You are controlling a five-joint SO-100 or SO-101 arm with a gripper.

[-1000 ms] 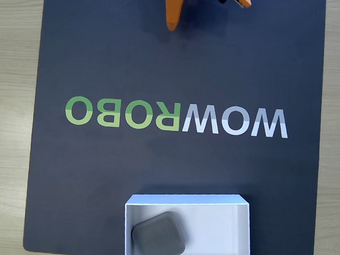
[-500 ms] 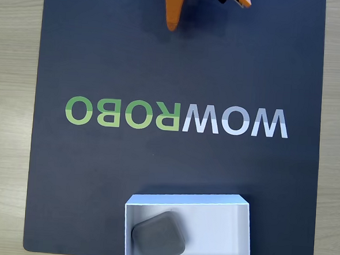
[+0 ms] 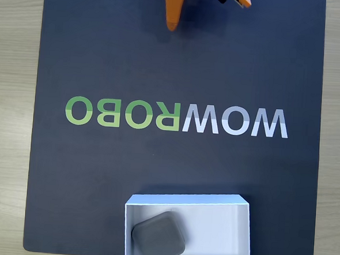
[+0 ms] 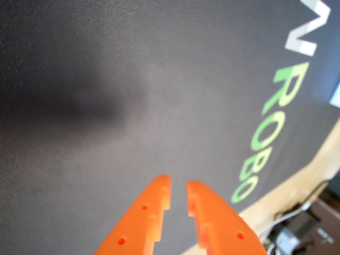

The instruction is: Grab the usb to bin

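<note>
seeing nothing shift over the last second, i take the job as done: the usb [image 3: 158,240] lies inside the bin [image 3: 241,236] at the near edge, and my gripper [image 4: 178,192], nearly closed and empty, waits far off.

Orange tool [image 4: 178,192]. Matte grey usb [image 3: 158,239], plain, in a white bin [image 3: 244,233]. Dark charcoal mat [image 3: 179,70] with lettering [image 3: 176,117] half green, half pale grey-white. Light wood-grain counter [image 3: 10,94]. Tool's shadow smudges mat darker.
</note>
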